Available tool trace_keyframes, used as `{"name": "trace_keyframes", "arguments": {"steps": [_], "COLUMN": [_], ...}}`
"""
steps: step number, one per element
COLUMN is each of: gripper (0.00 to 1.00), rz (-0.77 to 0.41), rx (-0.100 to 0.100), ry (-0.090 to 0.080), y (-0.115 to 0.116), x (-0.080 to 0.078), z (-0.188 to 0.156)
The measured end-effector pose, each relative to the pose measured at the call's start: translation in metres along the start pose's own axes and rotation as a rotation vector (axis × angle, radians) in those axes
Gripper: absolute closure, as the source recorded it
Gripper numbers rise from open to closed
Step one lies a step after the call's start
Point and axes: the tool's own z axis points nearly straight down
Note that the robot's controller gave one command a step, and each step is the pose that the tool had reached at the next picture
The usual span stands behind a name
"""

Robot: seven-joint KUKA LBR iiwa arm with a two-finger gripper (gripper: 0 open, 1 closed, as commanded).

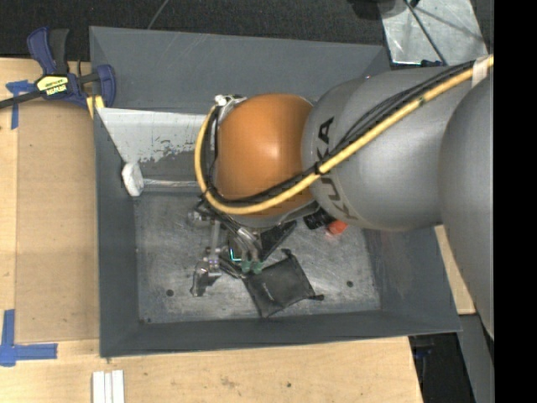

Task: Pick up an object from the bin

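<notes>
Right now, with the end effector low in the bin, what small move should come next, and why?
Probably a short shift toward the dark flat square piece. The end effector sits low over mostly bare bin floor, just beside that piece's corner, which is the nearest thing. The small red thing lies farther off, close under the arm.

A flat, dark, roughly square pad (pixel 284 285) lies askew on the floor of the bin (pixel 252 334) near its front wall, with a small white cylinder (pixel 132 179) well apart at far left.
</notes>
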Motion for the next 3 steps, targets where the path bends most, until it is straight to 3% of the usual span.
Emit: {"name": "trace_keyframes", "arguments": {"steps": [1, 2, 3], "gripper": [0.0, 0.0, 0.0], "rz": [-0.071, -0.053, 0.071], "rx": [-0.006, -0.001, -0.004], "ry": [-0.015, -0.014, -0.011], "y": [-0.081, -0.113, -0.128], "x": [0.0, -0.031, -0.028], "z": [0.109, 0.077, 0.074]}}
